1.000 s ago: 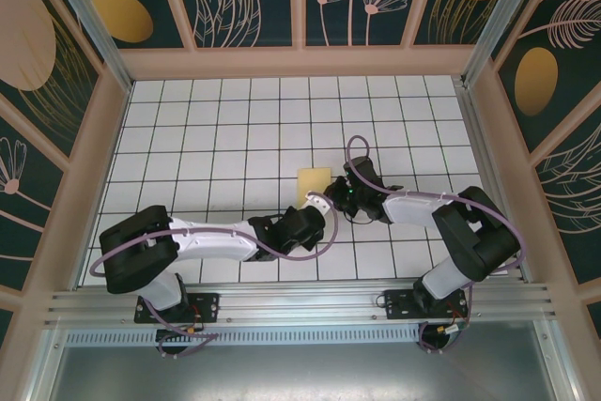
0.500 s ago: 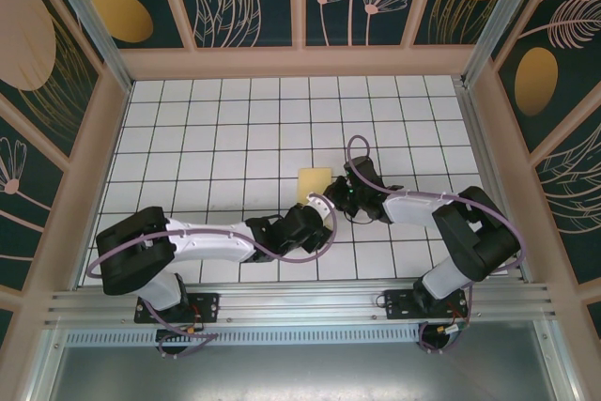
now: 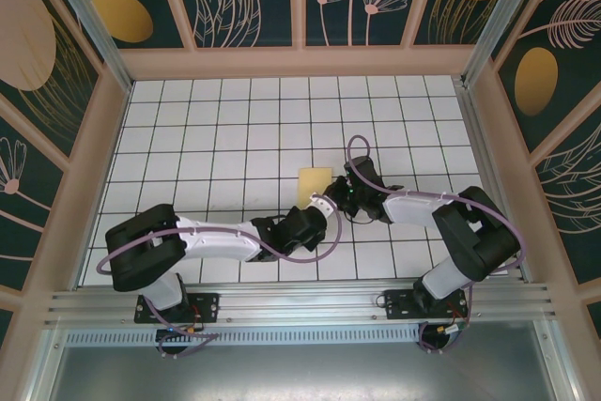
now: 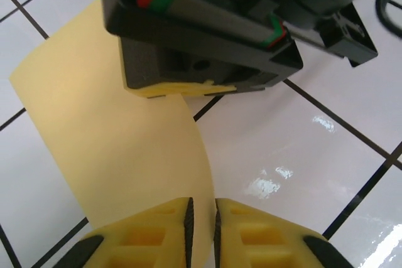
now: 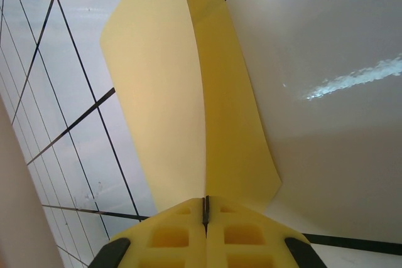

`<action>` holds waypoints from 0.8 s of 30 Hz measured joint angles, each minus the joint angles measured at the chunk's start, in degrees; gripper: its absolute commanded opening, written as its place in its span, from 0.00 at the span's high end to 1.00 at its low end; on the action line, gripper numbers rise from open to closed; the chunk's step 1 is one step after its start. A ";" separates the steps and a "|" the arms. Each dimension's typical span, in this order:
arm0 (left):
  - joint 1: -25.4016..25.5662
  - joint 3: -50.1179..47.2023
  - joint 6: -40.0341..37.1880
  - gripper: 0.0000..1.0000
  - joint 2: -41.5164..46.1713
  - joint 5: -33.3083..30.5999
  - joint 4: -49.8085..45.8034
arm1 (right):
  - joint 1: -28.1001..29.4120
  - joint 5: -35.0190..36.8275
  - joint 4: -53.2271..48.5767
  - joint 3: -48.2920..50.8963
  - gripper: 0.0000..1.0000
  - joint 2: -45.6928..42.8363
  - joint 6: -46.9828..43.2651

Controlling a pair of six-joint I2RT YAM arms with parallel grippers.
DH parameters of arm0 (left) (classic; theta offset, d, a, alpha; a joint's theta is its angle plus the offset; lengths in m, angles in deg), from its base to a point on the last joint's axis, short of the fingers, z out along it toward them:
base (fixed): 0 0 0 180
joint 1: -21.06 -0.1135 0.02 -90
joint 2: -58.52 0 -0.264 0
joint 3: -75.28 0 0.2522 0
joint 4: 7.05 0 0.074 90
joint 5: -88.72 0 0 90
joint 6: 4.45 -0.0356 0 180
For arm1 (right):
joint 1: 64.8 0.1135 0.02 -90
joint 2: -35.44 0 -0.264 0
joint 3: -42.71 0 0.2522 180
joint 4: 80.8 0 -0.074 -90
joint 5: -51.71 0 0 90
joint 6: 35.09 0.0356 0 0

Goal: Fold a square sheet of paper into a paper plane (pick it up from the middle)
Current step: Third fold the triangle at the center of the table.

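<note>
The square sheet of paper [image 3: 313, 181] is yellow, folded over on itself and rising off the white tiles. My right gripper [image 5: 205, 202] is shut on one end of it, and the two yellow layers [image 5: 163, 92] fan away from its fingertips. In the left wrist view the paper [image 4: 113, 130] runs from the right gripper [image 4: 188, 86] towards my left gripper [image 4: 201, 208]. The left jaws stand a narrow gap apart, with the paper's edge passing into that gap. From above, the left gripper [image 3: 324, 202] and the right gripper [image 3: 336, 196] meet at the paper's near corner.
The floor is a white tiled table [image 3: 216, 138] with black grid lines. Wooden-framed panel walls [image 3: 300, 61] enclose it at the back and on both sides. The right arm's purple cable [image 3: 357, 143] loops above its wrist.
The left arm's elbow and forearm have shifted slightly to the right. The paper and the right arm have stayed where they were.
</note>
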 measured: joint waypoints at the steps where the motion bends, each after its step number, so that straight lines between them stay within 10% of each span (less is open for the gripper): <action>1: 0.00 -0.02 0.07 0.96 0.48 -0.13 0.24 | 0.00 0.02 0.00 0.00 0.98 0.00 0.00; 24: -1.18 -4.81 4.09 1.00 3.82 4.00 5.75 | -4.35 2.03 -9.40 -2.93 0.76 -8.98 -9.33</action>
